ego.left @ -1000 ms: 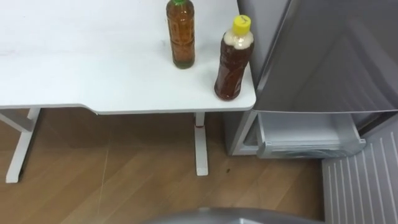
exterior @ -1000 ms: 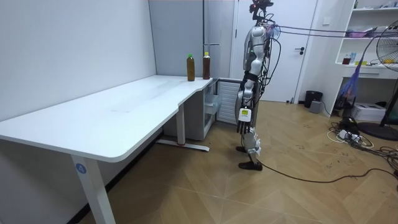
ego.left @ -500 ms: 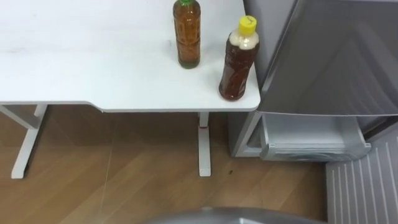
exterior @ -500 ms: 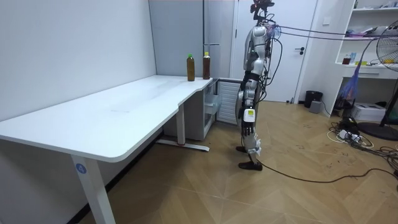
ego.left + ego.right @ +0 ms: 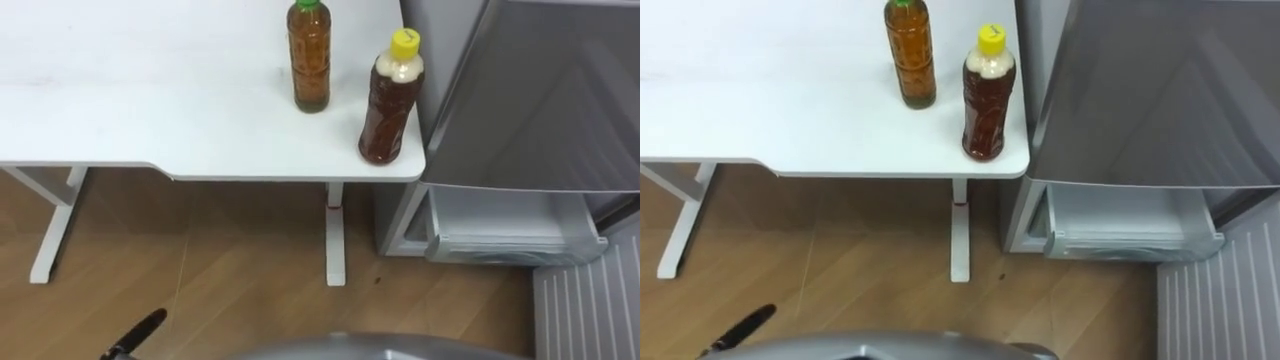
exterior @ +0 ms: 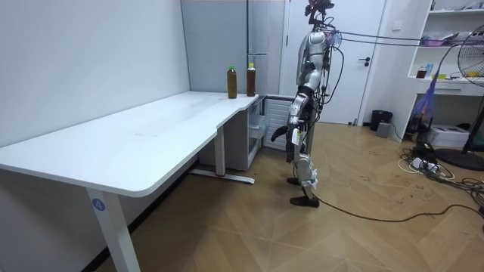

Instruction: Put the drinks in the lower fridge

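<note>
Two drinks stand on the white table [image 5: 150,110] near its right corner. One is a brown bottle with a green cap [image 5: 309,55] [image 5: 911,52]; the other, a brown bottle with a yellow cap [image 5: 391,100] [image 5: 987,95], is at the corner next to the fridge. The lower fridge compartment [image 5: 510,225] stands open just right of the table, a pale drawer showing inside. My left hand [image 5: 135,335] [image 6: 281,134] is raised in front of me, low and well short of the table edge, a straight dark finger showing and nothing in it.
I stand on the wooden floor facing the table's corner, the fridge to my right. Its grey upper door [image 5: 540,90] rises beside the bottles, and the ribbed inside of the open lower door [image 5: 590,310] lies at lower right. The table's white leg [image 5: 335,235] stands below the corner.
My left arm has swung up and forward from hanging at my side, so a finger now shows at the lower left. The eye views have shifted slightly; the bottles stay put.
</note>
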You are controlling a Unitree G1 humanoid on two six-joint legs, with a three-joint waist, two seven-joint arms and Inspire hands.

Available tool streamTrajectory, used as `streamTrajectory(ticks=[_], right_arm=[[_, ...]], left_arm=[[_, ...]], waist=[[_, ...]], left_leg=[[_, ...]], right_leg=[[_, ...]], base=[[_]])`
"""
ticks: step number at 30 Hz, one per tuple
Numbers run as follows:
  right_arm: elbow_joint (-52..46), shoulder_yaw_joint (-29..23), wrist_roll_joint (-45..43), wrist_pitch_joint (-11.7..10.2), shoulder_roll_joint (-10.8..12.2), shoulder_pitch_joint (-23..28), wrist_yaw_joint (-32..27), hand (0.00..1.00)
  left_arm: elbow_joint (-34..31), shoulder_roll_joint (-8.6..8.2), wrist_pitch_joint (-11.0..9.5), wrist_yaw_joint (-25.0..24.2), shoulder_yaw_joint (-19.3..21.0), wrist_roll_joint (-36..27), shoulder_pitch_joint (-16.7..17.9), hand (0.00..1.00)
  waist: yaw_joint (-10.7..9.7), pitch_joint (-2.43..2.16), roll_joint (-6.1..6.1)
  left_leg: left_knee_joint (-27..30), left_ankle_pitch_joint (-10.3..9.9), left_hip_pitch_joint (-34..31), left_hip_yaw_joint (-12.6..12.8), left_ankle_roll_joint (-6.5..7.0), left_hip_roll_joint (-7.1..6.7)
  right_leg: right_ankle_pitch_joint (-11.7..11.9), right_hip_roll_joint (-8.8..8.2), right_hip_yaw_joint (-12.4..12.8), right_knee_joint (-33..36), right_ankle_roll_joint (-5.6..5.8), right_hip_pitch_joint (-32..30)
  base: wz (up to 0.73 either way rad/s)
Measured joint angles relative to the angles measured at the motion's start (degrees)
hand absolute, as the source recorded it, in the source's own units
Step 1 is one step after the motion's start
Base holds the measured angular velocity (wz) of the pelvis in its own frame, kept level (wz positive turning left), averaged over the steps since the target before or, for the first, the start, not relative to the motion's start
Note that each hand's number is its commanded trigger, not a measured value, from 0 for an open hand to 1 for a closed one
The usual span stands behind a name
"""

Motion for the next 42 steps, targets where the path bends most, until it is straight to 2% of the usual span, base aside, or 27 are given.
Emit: streamTrajectory(ticks=[1,3,7,11,12,15,18,23,25,28,31,34,39,42], right_arm=[[-0.18,-0.56,-0.21,-0.25,0.00,0.13,0.24,0.00],[-0.41,-0.72,-0.26,-0.55,0.00,0.24,0.24,0.00],[-0.84,-0.73,-0.67,-1.45,-0.10,0.73,0.22,0.00],[-1.39,-0.77,-0.67,-1.65,-0.18,0.95,0.26,0.00],[-1.40,-0.76,-0.68,-1.79,-0.23,0.96,0.26,0.00],[-1.87,-0.70,-1.26,-2.27,-0.24,1.10,0.26,0.00],[-1.87,-0.70,-1.29,-2.53,-0.24,1.17,0.33,0.00],[-1.96,-0.74,-1.94,-2.84,-0.65,1.20,0.65,0.00],[-1.96,-0.77,-2.08,-3.47,-0.72,1.15,0.36,0.00],[-1.96,-0.76,-3.73,-4.09,-0.77,1.11,0.35,0.00],[-1.90,-0.74,-5.49,-5.25,-0.79,1.19,0.76,0.00],[-1.87,-0.62,-5.51,-5.62,-0.85,1.11,0.92,0.00],[-1.70,-0.65,-5.59,-5.93,-1.23,0.92,2.34,0.00],[-1.71,-0.64,-5.59,-6.44,-1.44,0.91,2.89,0.00]], left_arm=[[-1.96,0.17,-0.80,1.49,0.16,-1.49,0.08,0.00],[-6.30,0.17,-2.03,3.81,0.21,-3.54,0.18,0.00],[-12.46,0.20,-5.68,7.80,-0.01,-3.33,-0.04,0.00],[-19.29,0.28,-6.02,12.40,-0.15,-3.31,-0.09,0.00],[-21.26,0.48,-6.85,13.42,-0.37,-3.06,-0.09,0.00],[-26.26,0.59,-8.23,15.96,-0.94,0.84,0.18,0.00],[-29.94,0.58,-9.22,17.77,-1.04,8.42,0.35,0.00],[-37.83,0.60,-9.66,19.37,-0.96,17.08,0.34,0.00],[-43.57,0.60,-9.72,20.30,-0.92,21.22,0.32,0.00],[-49.74,0.94,-10.61,20.41,-0.91,25.80,0.20,0.00],[-52.22,1.75,-10.90,19.91,-1.07,30.84,-0.24,0.00],[-55.71,1.91,-10.87,18.23,-3.58,36.48,-0.66,0.00],[-62.86,2.05,-10.74,14.08,-5.34,38.93,-0.99,0.00],[-64.81,2.12,-10.75,11.99,-5.55,40.60,-2.23,0.00]], waist=[[-0.04,-0.20,0.19],[-0.14,-0.23,0.09],[0.13,-0.29,0.28],[-0.17,-0.28,0.27],[-0.19,-0.28,0.27],[-0.07,-0.25,0.13],[0.05,-0.33,-0.13],[0.72,-0.33,-0.25],[0.75,-0.37,-0.46],[0.99,-0.39,-0.54],[0.82,-0.29,-0.58],[0.28,-0.14,-0.66],[-0.38,0.06,-0.47],[-0.61,0.28,-0.24]], left_leg=[[-0.10,0.00,-0.31,-0.55,0.01,-0.03],[0.02,0.00,-0.86,-1.23,0.02,-0.10],[0.46,0.01,-0.44,-1.59,0.03,-0.11],[0.51,0.01,-0.59,-1.62,0.03,-0.21],[0.51,0.01,-0.54,-1.51,0.03,-0.25],[0.50,0.02,-0.73,-1.47,0.04,-0.36],[0.49,0.02,-0.75,-2.01,0.04,-0.42],[0.53,0.04,-0.61,-3.10,0.08,-0.52],[0.67,0.05,-1.08,-4.17,0.09,-0.64],[0.96,0.15,-1.29,-4.54,0.25,-0.74],[1.23,0.15,-1.29,-4.86,0.25,-0.77],[1.37,0.15,-1.81,-5.26,0.25,-0.86],[1.06,0.15,-2.03,-5.20,0.25,-0.75],[1.23,0.15,-2.04,-4.99,0.25,-0.77]], right_leg=[[0.02,0.02,-0.02,0.10,-0.02,-0.03],[0.07,0.02,-0.15,0.23,-0.08,-0.62],[0.07,0.04,0.10,0.73,-0.10,-0.17],[0.07,-0.04,0.01,0.91,-0.11,-0.48],[0.06,-0.09,0.04,0.95,-0.11,-0.45],[0.05,-0.22,-0.01,1.07,-0.08,-0.77],[0.04,-0.30,-0.22,1.07,-0.06,-0.69],[0.05,-0.25,-0.05,1.03,-0.08,-0.64],[0.05,-0.29,-0.36,1.05,-0.08,-0.98],[0.05,-0.38,-0.52,0.99,-0.07,-0.91],[0.05,-0.44,-0.71,0.78,-0.08,-0.49],[0.13,-0.51,-1.58,-0.18,0.03,0.04],[0.14,-0.42,-1.78,-0.30,0.03,-0.19],[0.14,-0.45,-1.64,-0.28,0.02,-0.29]], base=[[0.04],[0.06],[-0.02],[-0.03],[-0.03],[0.00],[0.03],[0.00],[0.05],[0.04],[0.05],[0.19],[0.04],[-0.04]])
